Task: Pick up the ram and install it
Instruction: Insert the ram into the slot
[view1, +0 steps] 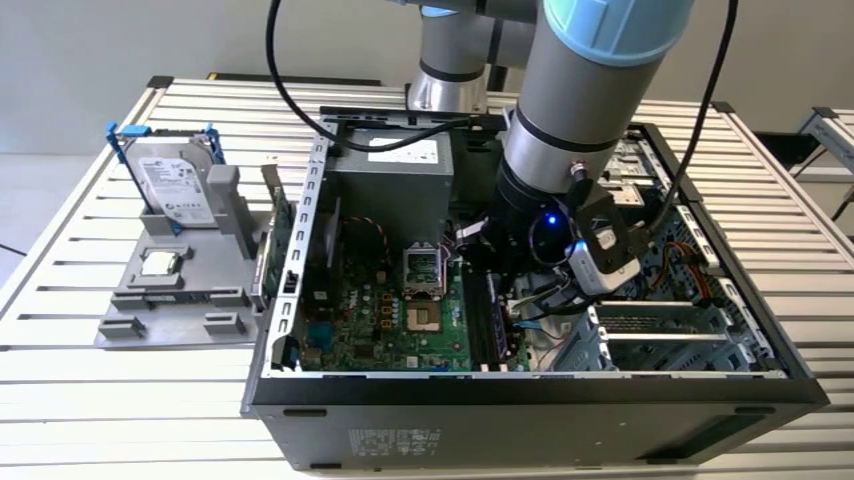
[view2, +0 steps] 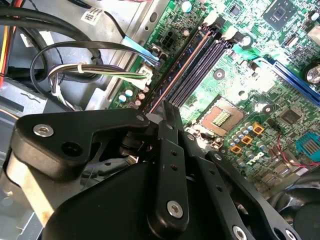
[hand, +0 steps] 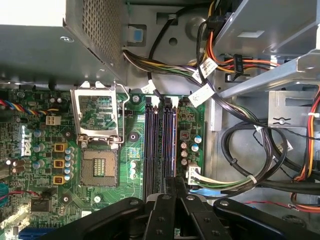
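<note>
Gripper (hand: 172, 192) is down inside the open computer case (view1: 534, 400), right over the memory slots (hand: 160, 145) on the motherboard (view1: 387, 330), fingers pressed close on the ram (view2: 175, 75), which stands edge-on in a slot beside the processor socket (hand: 97, 165); in the exterior view the hard drive (view1: 174, 190) sits well apart in the grey holder (view1: 174, 310)

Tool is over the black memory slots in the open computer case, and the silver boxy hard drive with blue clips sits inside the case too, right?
No. The tool is over the black memory slots in the open computer case, but the silver boxy hard drive with blue clips stands outside it, in the grey holder at the exterior view's left.
</note>
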